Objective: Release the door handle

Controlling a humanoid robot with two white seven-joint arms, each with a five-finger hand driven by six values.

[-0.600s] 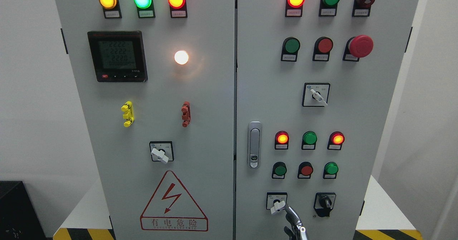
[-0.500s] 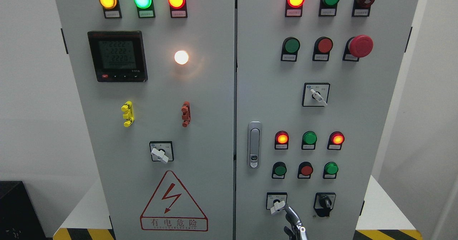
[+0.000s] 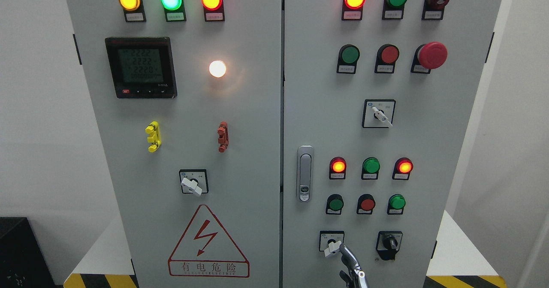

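Door handle (image 3: 305,174), flush and untouched; the right hand (image 3: 352,267), finger posture indeterminable, has edged slightly up-left beside the white selector switch (image 3: 332,248), suggesting release has yet to begin.

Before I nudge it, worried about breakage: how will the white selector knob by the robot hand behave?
The white selector knob probably pivots on its square plate rather than sliding. It looks thin and rigid, perhaps brittle if forced.
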